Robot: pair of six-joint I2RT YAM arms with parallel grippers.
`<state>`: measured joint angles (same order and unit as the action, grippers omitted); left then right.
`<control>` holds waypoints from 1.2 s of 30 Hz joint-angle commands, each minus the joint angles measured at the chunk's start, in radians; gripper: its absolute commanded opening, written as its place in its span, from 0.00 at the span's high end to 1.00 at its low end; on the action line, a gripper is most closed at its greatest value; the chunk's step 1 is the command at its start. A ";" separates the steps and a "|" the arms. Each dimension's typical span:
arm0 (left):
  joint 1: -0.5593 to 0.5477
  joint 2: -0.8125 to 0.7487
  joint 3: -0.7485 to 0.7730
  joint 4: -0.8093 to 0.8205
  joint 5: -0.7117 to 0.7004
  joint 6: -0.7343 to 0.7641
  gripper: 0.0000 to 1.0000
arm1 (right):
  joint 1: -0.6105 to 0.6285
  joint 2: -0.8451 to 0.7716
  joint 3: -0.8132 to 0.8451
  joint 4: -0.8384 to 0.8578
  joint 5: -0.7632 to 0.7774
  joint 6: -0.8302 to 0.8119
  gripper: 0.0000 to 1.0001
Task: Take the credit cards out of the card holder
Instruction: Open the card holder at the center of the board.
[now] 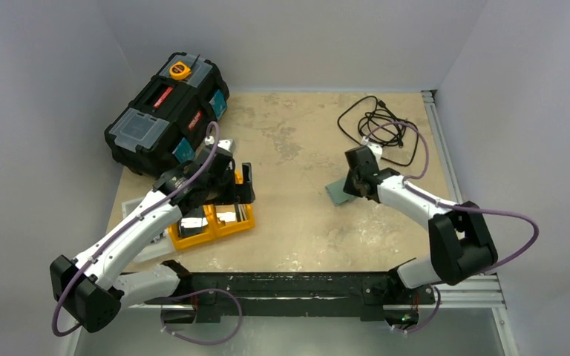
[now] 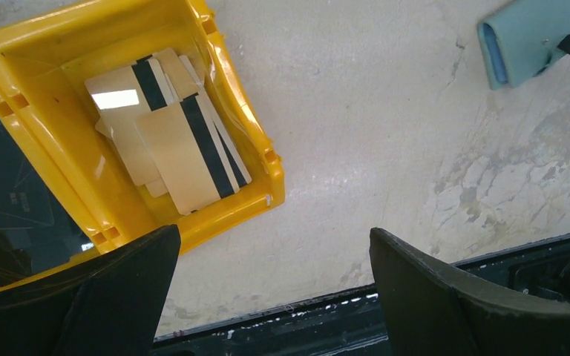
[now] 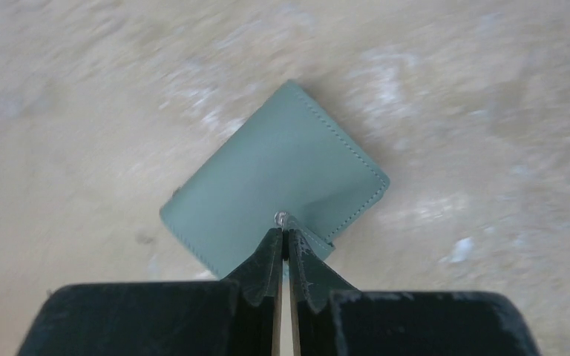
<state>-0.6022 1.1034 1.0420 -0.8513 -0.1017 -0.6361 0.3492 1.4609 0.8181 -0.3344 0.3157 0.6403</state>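
Observation:
The card holder, a closed grey-green wallet, is held just above the table at mid right. My right gripper is shut on its small snap tab at the near edge, with the metal snap showing just past the fingertips. Several credit cards, pale with black stripes, lie in one compartment of the yellow tray. A dark card lies in the other. My left gripper hangs open over the edge of the tray, holding nothing. The card holder shows at the top right of the left wrist view.
A black toolbox stands at the back left. A coiled black cable lies at the back right. A white flat object sits left of the tray, under my left arm. The black rail runs along the near edge.

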 commanded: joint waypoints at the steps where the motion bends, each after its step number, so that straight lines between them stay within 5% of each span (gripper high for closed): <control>1: 0.006 0.012 -0.026 0.059 0.054 -0.023 0.00 | 0.142 -0.075 0.001 0.025 -0.085 0.005 1.00; 8: -0.004 0.052 -0.066 0.116 0.136 -0.053 0.04 | 0.326 -0.105 -0.019 0.101 -0.169 -0.001 1.00; 24: -0.036 0.155 -0.049 0.181 0.197 -0.079 0.18 | 0.423 -0.300 0.076 -0.078 -0.184 -0.097 1.00; 31: -0.041 0.174 -0.052 0.193 0.214 -0.088 0.30 | 0.422 -0.264 0.145 -0.134 -0.066 -0.138 1.00; 36: -0.041 0.169 -0.065 0.195 0.212 -0.106 0.33 | 0.438 -0.195 0.201 -0.101 -0.149 -0.145 1.00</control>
<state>-0.6376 1.2827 0.9733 -0.6949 0.0990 -0.7174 0.7734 1.2324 0.9520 -0.4644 0.1890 0.5209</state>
